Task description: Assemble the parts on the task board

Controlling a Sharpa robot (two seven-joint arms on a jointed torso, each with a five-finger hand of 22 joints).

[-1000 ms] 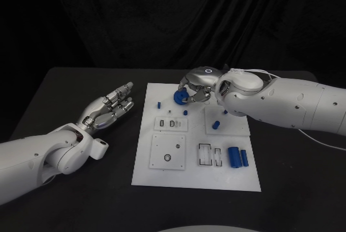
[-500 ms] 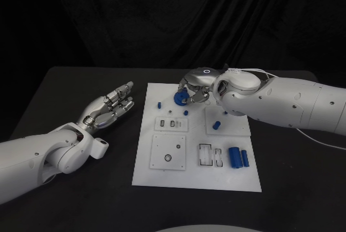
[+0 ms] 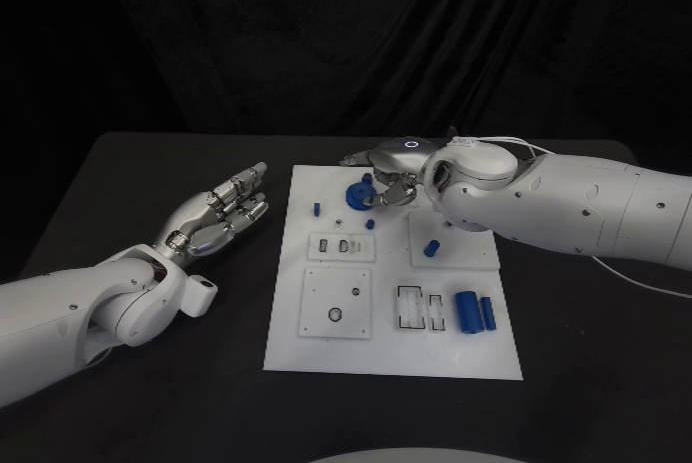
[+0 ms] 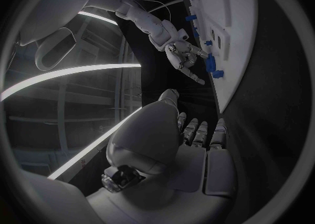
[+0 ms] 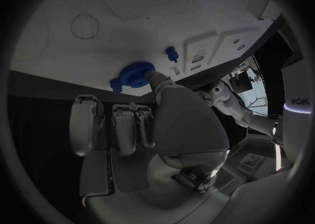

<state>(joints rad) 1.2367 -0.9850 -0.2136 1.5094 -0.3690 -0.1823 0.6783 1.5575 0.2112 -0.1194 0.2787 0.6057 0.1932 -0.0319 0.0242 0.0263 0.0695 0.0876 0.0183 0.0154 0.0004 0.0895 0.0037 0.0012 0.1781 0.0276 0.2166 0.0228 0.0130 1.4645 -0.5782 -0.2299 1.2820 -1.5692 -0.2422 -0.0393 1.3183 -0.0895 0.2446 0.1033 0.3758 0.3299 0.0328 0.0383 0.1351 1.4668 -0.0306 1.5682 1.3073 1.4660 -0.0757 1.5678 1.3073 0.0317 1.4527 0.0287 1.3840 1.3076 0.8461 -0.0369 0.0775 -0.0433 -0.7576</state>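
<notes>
Black worktop (image 3: 159, 383) carries the white task board (image 3: 389, 358). At the board's far edge, the right robot hand (image 3: 392, 173) releases a blue gear (image 3: 361, 194). Beside the board, the left robot hand (image 3: 219, 215) lies spread, holding nothing.

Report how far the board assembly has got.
Early stage. Done: a few small blue pegs already stand on the white board, one on the right-hand plate. At hand: the right hand touches a blue gear at the board's far end; whether it is seated is unclear. Left: two blue cylinders lie loose near the front right. The left hand waits open beside the board.
</notes>
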